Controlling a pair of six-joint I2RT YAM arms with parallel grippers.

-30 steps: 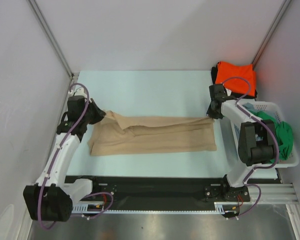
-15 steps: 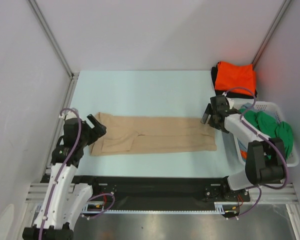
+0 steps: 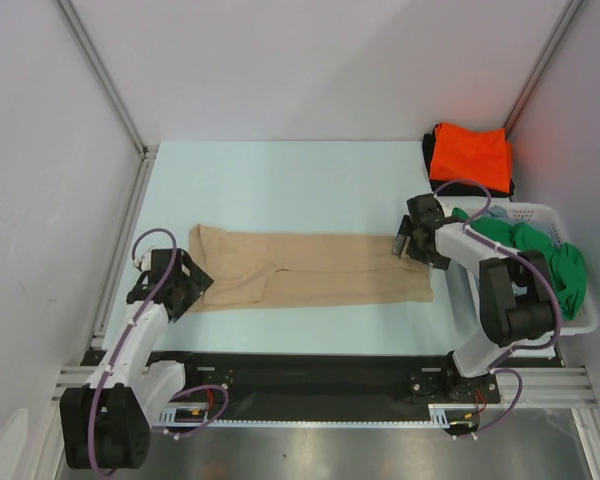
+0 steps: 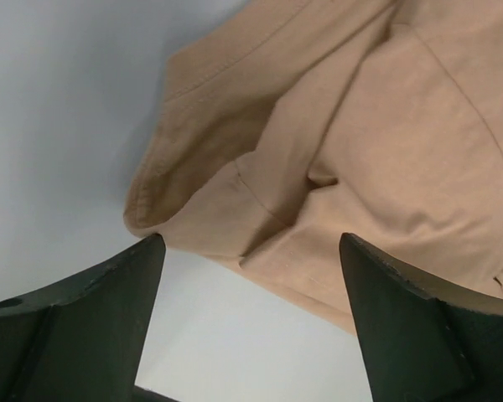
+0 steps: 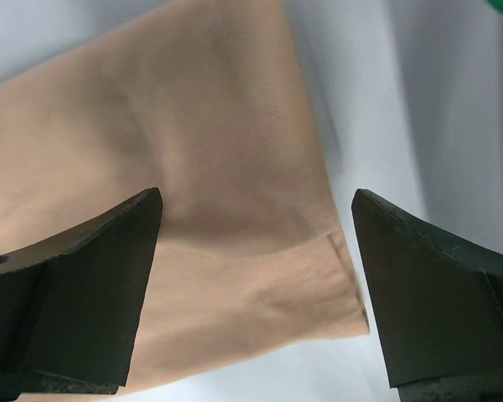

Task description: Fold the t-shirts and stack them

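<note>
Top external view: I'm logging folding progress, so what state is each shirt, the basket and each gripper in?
tan t-shirt: folded into a long strip, flat on the table, not held.
orange t-shirt: folded, atop the black t-shirt.
green t-shirt: bunched in the basket.
left gripper: open, over the strip's left end.
right gripper: open, over its right end.

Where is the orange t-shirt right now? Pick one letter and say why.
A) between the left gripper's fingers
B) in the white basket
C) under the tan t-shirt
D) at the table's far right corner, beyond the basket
D: the orange t-shirt lies folded at the far right corner of the table, beyond the white basket, which holds green cloth instead.
</note>
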